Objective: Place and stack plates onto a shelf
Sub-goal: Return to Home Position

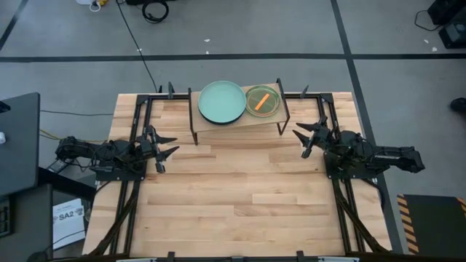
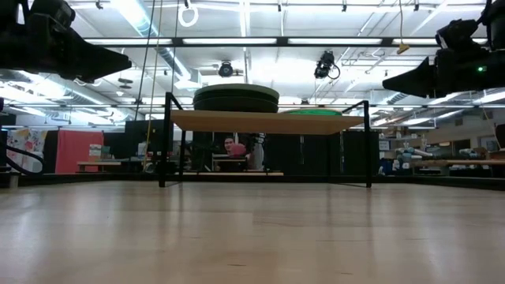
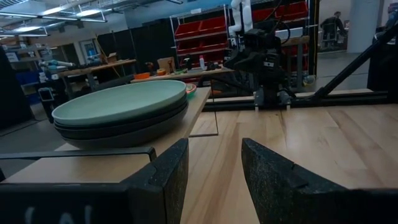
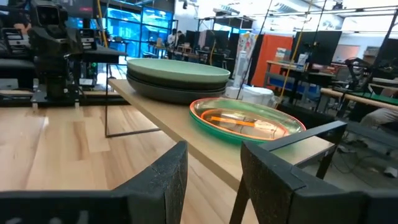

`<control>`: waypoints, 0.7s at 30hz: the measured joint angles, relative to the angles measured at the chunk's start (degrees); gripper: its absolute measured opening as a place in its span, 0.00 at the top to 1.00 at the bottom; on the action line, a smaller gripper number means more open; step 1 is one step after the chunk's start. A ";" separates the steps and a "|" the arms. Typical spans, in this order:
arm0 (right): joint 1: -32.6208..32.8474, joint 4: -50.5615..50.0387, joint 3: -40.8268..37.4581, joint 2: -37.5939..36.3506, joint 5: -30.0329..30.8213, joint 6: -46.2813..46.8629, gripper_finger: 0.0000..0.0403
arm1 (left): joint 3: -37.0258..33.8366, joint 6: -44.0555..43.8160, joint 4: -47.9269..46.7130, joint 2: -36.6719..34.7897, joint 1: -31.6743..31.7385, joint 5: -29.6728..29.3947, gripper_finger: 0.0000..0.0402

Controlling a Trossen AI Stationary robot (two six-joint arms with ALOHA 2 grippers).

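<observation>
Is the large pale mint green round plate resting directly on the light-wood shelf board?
No, the pale mint green plate sits on large dark grey plates stacked on the light-wood shelf.

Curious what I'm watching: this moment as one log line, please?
shelf: mint plate atop dark plates, small plates beside | left tool: open, empty, left of shelf | right tool: open, empty, right of shelf

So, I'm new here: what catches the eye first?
A pale mint plate tops a dark stack on the shelf at the table's back edge. Beside it sits a smaller green plate showing orange. The left gripper and right gripper hang open at either side.
</observation>
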 joint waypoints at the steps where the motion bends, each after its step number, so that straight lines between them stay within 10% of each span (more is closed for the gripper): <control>1: 0.02 0.00 0.00 0.00 0.00 0.10 0.61 | 0.00 0.00 0.00 0.00 0.00 0.00 0.61; 21: 0.02 0.02 0.00 0.00 -0.39 0.09 0.61 | 0.00 0.00 0.00 0.00 0.00 0.00 0.61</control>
